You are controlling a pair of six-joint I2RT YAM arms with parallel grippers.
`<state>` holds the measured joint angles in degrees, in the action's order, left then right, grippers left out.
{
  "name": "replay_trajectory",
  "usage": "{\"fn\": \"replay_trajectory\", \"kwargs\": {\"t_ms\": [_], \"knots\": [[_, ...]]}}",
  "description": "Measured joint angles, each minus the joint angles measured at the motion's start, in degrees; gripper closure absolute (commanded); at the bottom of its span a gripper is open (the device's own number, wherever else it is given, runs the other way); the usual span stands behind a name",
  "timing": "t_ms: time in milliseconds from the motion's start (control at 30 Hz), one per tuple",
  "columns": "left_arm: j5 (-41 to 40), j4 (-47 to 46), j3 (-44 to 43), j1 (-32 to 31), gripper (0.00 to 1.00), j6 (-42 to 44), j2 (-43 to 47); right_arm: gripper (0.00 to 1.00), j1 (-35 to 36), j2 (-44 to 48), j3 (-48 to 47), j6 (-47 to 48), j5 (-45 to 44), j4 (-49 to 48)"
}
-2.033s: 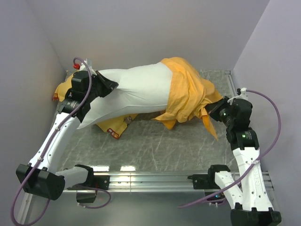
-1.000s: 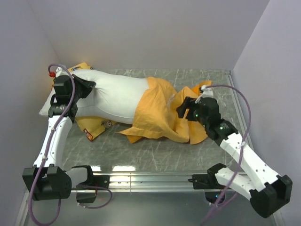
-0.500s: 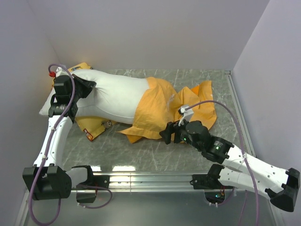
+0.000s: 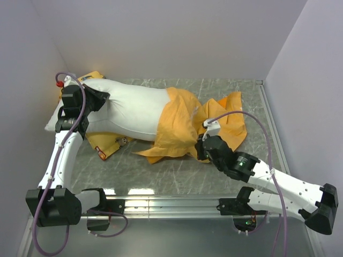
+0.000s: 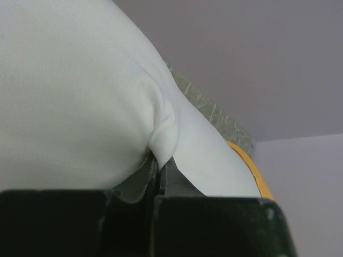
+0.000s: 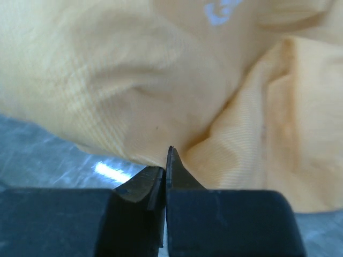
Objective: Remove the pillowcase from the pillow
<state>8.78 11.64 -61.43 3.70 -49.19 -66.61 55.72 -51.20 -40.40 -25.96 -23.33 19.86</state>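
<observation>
The white pillow (image 4: 134, 110) lies across the back left of the table, its right end still inside the orange pillowcase (image 4: 179, 126), which is bunched toward the right. My left gripper (image 4: 102, 98) is shut on a pinch of the pillow's left end, seen up close in the left wrist view (image 5: 159, 160), where the pillow (image 5: 69, 96) fills the left part of the frame. My right gripper (image 4: 198, 145) is at the pillowcase's near edge. In the right wrist view its jaws (image 6: 167, 160) are closed, with the pillowcase (image 6: 134, 69) creasing into the tips.
A smaller yellow pillow with little cars (image 4: 104, 145) lies under the white pillow's left end. The walls stand close at the back, left and right. The grey marbled table top (image 4: 161, 174) shows in front of the pillow, ending at a metal rail (image 4: 171, 203).
The right gripper let go of the pillowcase's right end, moved down and toward the front left to its near edge, and has now closed. The left arm has held still over the last second.
</observation>
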Motion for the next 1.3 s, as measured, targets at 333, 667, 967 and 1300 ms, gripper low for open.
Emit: {"fn": "replay_trajectory", "kwargs": {"t_ms": [333,667,967,1300], "knots": [[-0.2,0.28,-1.49,-0.04,1.0,0.39,-1.42,1.0,-14.75,11.96,-11.58,-6.19,-13.4,19.47],[-0.15,0.7,-1.75,-0.04,0.99,0.48,-1.36,1.0,-28.59,4.37,-29.35,-4.09,-15.67,23.17],[0.09,2.93,-2.38,-0.02,1.0,1.51,-0.42,1.0,-50.12,-16.33,-38.86,-2.56,-8.76,17.27],[1.92,3.76,-2.36,0.02,1.0,1.92,0.66,0.46,-54.58,-32.26,-29.2,-3.58,6.16,9.79]]}}
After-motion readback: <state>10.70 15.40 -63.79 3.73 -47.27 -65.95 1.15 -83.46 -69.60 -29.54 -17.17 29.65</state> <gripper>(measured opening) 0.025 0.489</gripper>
